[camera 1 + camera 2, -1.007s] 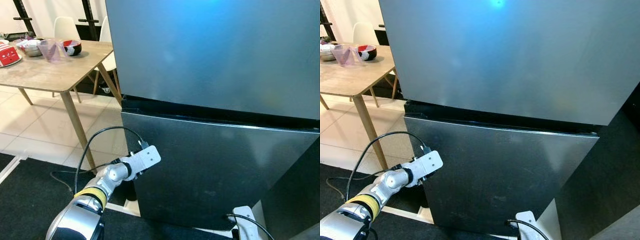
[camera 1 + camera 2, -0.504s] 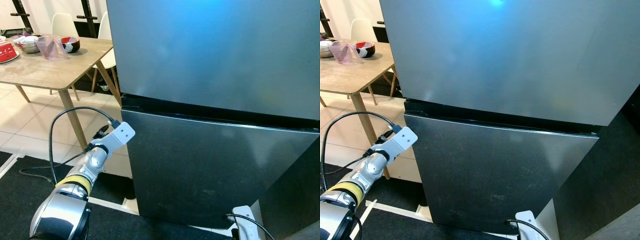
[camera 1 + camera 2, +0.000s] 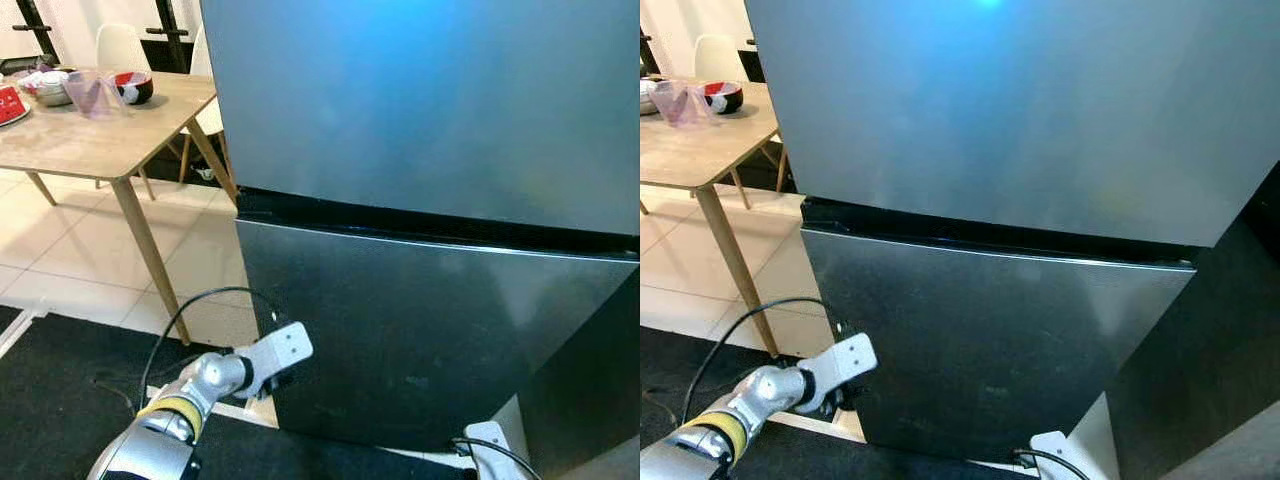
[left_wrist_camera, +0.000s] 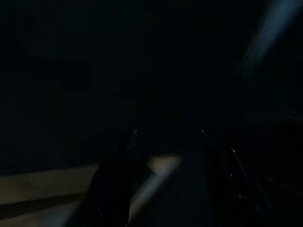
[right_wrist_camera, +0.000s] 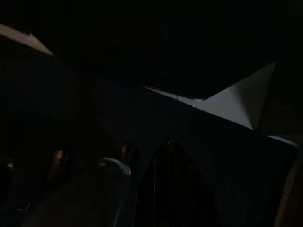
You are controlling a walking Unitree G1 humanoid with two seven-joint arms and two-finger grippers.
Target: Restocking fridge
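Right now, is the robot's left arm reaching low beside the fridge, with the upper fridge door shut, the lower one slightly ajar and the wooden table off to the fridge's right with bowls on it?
Nearly, but the wooden table stands to the fridge's left, not its right, as the left eye view shows. The rest holds: the left arm reaches low at the left edge of the fridge, the upper door is shut, the lower one is slightly ajar, and bowls sit on the table.
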